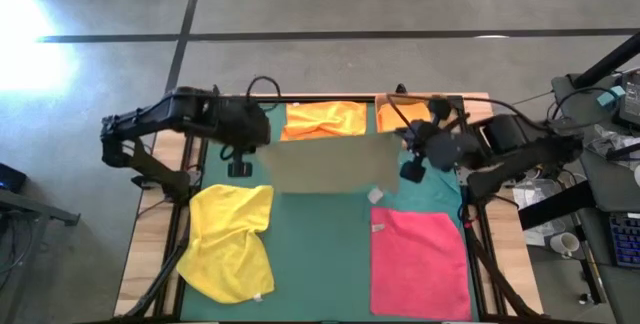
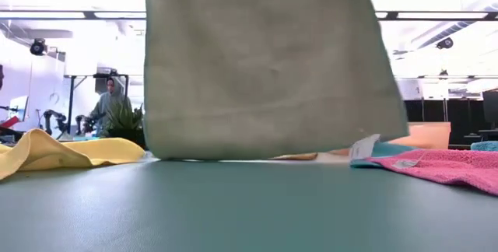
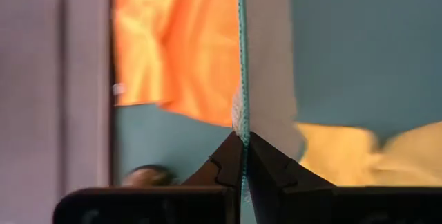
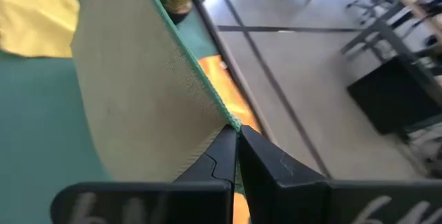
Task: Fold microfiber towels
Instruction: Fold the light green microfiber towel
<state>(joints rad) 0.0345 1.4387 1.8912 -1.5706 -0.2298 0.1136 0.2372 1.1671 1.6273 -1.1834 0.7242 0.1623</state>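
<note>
An olive green towel (image 1: pixel 330 162) hangs spread between my two grippers above the teal mat (image 1: pixel 320 254). In the low view it is a broad sheet (image 2: pixel 264 65), its lower edge close to the mat. My left gripper (image 3: pixel 243 137) is shut on its upper left corner and my right gripper (image 4: pixel 237 131) on its upper right corner. A yellow towel (image 1: pixel 232 239) lies crumpled at the near left. A pink towel (image 1: pixel 420 264) lies flat at the near right. Two orange towels (image 1: pixel 325 119) (image 1: pixel 400 114) lie along the far edge. My left gripper pinches the olive towel's green-stitched top hem (image 3: pixel 242 110) at its left end between the two fingertips, slanting down from above. The cloth hangs below. My right gripper pinches the same hem (image 4: pixel 222 113) at its right end, slanting down from the right. The hem runs fairly straight between the two.
A white tag (image 1: pixel 376 196) and a teal cloth edge (image 2: pixel 385 151) lie right of the hanging towel. A plant (image 2: pixel 128 127) stands at the far left. A person (image 2: pixel 113 100) is in the room behind. Wooden table borders (image 1: pixel 150 254) flank the mat.
</note>
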